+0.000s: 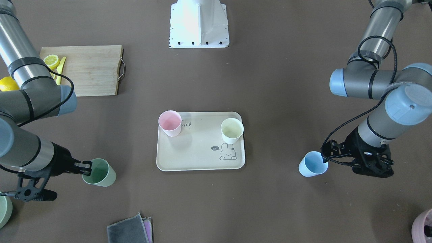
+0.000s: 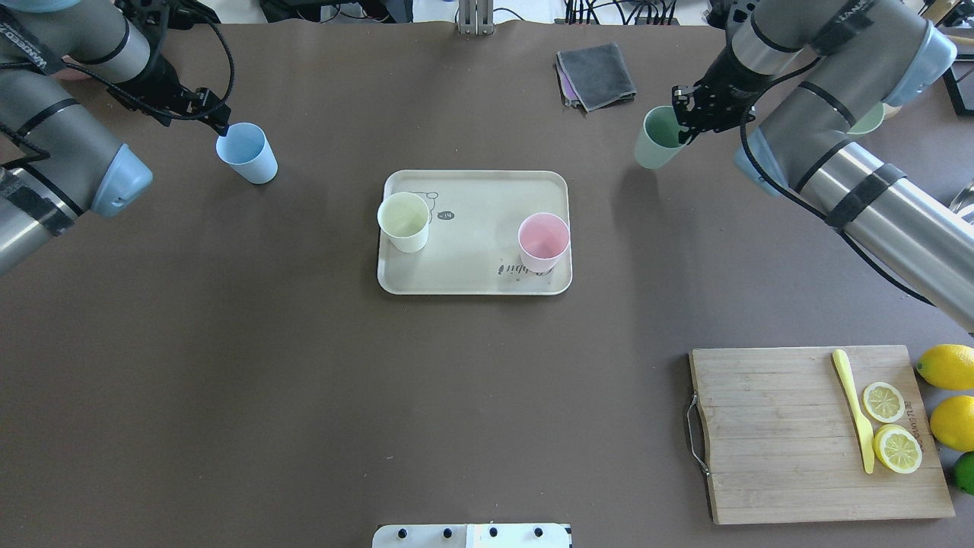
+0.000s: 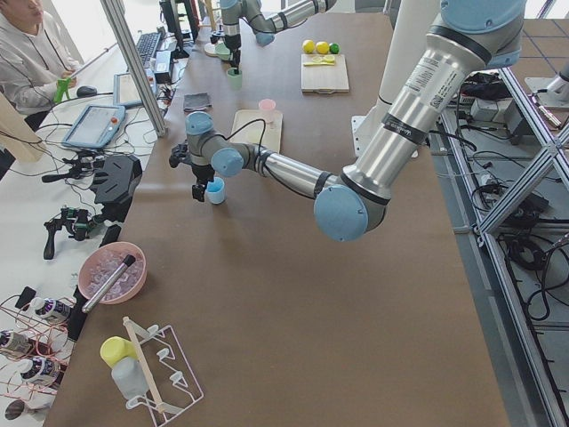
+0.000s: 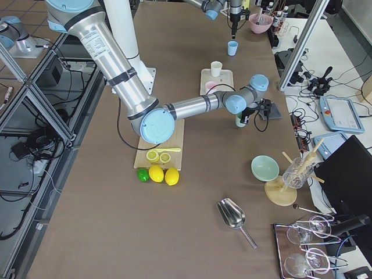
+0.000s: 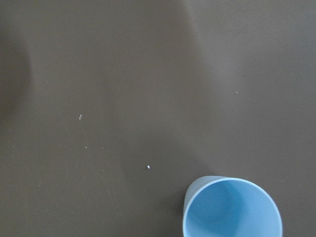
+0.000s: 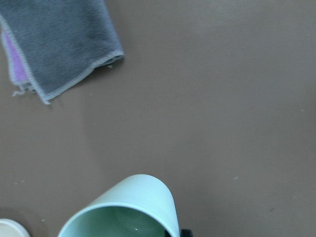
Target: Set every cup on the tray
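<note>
The cream tray (image 2: 473, 278) lies mid-table and bears the cream-white cup (image 2: 403, 221) and the pink cup (image 2: 543, 241); the tray also shows in the front view (image 1: 199, 162). The light blue cup (image 2: 247, 152) stands on the table to the tray's far left. My left gripper (image 2: 221, 128) hovers wide open by the blue cup. The sage green cup (image 2: 659, 141) stands to the tray's far right. My right gripper (image 2: 682, 122) is shut on the green cup's rim (image 1: 100, 172), and a dark fingertip (image 6: 185, 232) shows beside its wall.
A folded grey cloth (image 2: 597, 72) lies at the far edge near the green cup. A wooden cutting board (image 2: 776, 434) with lemon slices and a yellow knife sits at the near right, with whole lemons (image 2: 947, 365) beside it. A pale green vessel (image 1: 3, 211) and a mauve pot (image 1: 423, 226) sit at the frame edges.
</note>
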`<state>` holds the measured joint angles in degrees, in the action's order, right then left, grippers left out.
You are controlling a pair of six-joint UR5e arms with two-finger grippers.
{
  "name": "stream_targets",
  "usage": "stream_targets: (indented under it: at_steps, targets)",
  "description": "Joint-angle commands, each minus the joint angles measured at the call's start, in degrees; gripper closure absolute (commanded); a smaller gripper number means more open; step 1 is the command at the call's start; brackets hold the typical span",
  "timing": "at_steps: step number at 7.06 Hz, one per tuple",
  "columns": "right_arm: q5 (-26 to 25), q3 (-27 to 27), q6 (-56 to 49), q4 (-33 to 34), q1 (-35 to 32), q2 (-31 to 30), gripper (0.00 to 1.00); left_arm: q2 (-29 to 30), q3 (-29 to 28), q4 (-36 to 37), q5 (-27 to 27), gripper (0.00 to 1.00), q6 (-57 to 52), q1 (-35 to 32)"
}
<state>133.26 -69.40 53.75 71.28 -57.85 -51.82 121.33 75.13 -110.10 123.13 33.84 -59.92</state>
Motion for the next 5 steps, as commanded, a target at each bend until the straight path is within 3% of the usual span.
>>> stream_targets:
  at_steps: [1,2,3,4,5]
  targets:
    - [-1.5,-1.0,6.77,-0.44,5.96,4.08,1.0,0.05,-0.78,-1.08,0.0,0.04,1.58,1.99]
    - [-2.3,-2.22,9.5,-0.44,7.82,4.87,1.0,0.22,-0.95,-1.08,-0.08,0.12,1.67,2.52]
    - [-2.74,-3.11,10.84,-0.44,9.32,5.41,1.0,0.14,-2.26,-1.6,-0.34,0.32,1.5,2.87]
    - [-3.7,-3.2,12.33,-0.44,10.9,5.93,1.0,0.05,-3.66,-3.0,-0.52,0.7,1.5,3.05]
    - [-5.89,-3.2,13.39,-0.44,12.48,6.2,1.0,0.74,-4.37,-3.1,-0.52,1.0,1.84,3.31]
